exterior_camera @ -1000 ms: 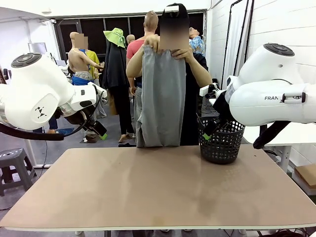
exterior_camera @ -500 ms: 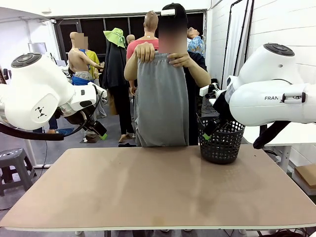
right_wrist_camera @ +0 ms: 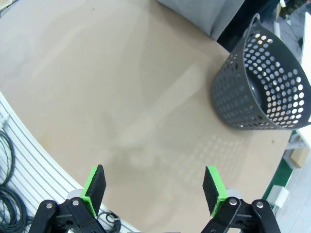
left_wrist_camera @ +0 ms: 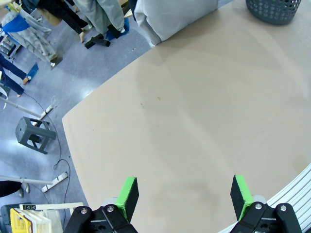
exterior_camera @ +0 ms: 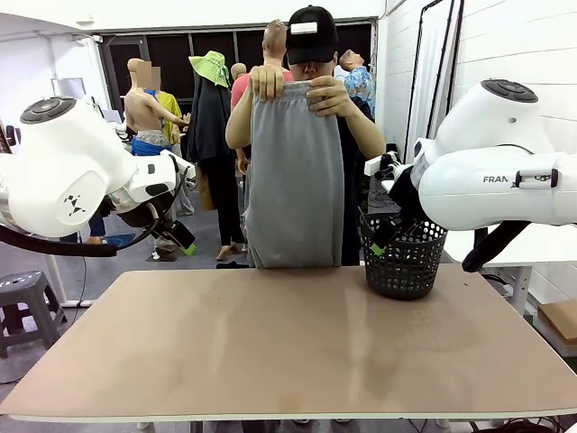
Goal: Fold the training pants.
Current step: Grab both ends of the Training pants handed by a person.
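A person at the far side of the table holds the light grey training pants (exterior_camera: 296, 180) up by the waistband with both hands (exterior_camera: 267, 83). The pants hang straight down, their hem at about the level of the table's far edge. The hem also shows at the top of the left wrist view as the training pants (left_wrist_camera: 170, 17), and of the right wrist view as the training pants (right_wrist_camera: 204, 12). My left gripper (left_wrist_camera: 184, 190) is open above the bare tabletop, holding nothing. My right gripper (right_wrist_camera: 154, 182) is also open over the tabletop, short of the basket.
A black mesh basket (exterior_camera: 404, 262) stands on the tan table (exterior_camera: 288, 352) at the far right, seen close in the right wrist view as the basket (right_wrist_camera: 262, 82). Both white arms hang raised at the table's left and right sides. A grey stool (left_wrist_camera: 34, 135) stands on the floor.
The person still holds the waistband up at about the same height. Neither arm has moved.
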`<action>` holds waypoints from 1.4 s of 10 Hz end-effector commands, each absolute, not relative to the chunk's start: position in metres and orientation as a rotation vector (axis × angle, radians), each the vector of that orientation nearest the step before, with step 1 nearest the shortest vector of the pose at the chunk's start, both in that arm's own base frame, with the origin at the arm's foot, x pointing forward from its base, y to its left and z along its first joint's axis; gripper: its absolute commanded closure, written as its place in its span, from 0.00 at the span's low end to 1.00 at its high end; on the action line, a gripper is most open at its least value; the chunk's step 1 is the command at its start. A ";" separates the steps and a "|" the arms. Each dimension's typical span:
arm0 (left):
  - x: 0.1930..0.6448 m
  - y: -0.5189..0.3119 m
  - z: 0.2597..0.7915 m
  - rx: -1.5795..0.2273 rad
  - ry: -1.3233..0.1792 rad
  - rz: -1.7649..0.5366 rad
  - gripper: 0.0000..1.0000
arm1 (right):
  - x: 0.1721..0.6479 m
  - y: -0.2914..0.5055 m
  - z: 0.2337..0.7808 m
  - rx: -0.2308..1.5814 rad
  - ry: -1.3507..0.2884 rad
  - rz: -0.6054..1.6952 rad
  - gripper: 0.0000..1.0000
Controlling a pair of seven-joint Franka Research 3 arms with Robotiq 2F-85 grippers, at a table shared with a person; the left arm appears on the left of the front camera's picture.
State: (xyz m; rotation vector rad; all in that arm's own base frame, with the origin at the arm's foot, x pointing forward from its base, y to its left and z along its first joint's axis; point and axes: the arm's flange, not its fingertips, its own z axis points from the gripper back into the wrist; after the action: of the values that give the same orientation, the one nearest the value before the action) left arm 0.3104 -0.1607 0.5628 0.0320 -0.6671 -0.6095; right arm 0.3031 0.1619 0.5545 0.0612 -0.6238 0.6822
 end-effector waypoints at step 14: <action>0.311 -0.160 0.564 0.034 -0.668 -0.615 0.00 | 0.303 0.162 0.552 0.063 -0.624 0.685 0.00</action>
State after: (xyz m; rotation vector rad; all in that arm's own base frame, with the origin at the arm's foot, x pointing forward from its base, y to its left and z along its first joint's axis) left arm 0.3104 -0.1607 0.5628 0.0320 -0.6671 -0.6095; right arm 0.3031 0.1619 0.5545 0.0612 -0.6238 0.6822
